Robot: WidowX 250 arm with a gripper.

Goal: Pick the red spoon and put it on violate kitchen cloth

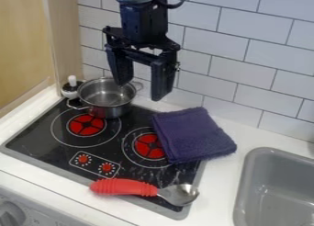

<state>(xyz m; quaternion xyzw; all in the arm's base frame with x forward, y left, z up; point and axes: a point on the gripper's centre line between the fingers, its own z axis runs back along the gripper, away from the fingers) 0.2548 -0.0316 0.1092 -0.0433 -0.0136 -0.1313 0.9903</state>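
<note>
Nearly crosswise, red spoon (144, 189), handle left, bowl right

Sink (244, 183) cut off at R edge, arm (142, 19) at top; cloth (193, 135) hides pt. of 1 burner (147, 145).

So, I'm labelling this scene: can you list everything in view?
spoon: one, red handle with silver head, across the stovetop's front edge
cloth: one, purple, overlapping stovetop and counter
pot: one, silver, stovetop's back
small object: one, black and white, left of pot
stovetop: one, black with red markings, on counter
counter: one, white
sink: one, grey, right
knob: one, grey, lower left
tiled wall: one, white, behind
wooden panelling: tan, upper left
arm: one, black, top
gripper: one, black, open, above stovetop's back
</note>
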